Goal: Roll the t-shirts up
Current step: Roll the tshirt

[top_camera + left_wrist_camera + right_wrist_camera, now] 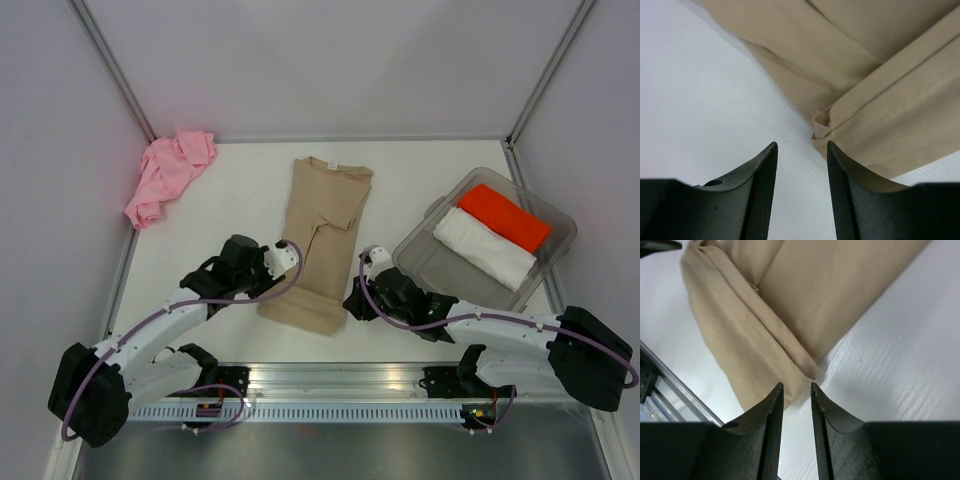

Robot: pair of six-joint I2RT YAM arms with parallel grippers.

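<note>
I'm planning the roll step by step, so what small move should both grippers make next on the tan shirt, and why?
Probably close both on the folded near end of the tan t-shirt and turn it over toward the collar. The left gripper and right gripper stand open at that end's corners, holding nothing; most of the shirt lies flat.

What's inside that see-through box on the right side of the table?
Two folded cloths lie side by side in the clear bin: an orange one and a white one. Anything beneath them is covered, so I can't tell.
</note>
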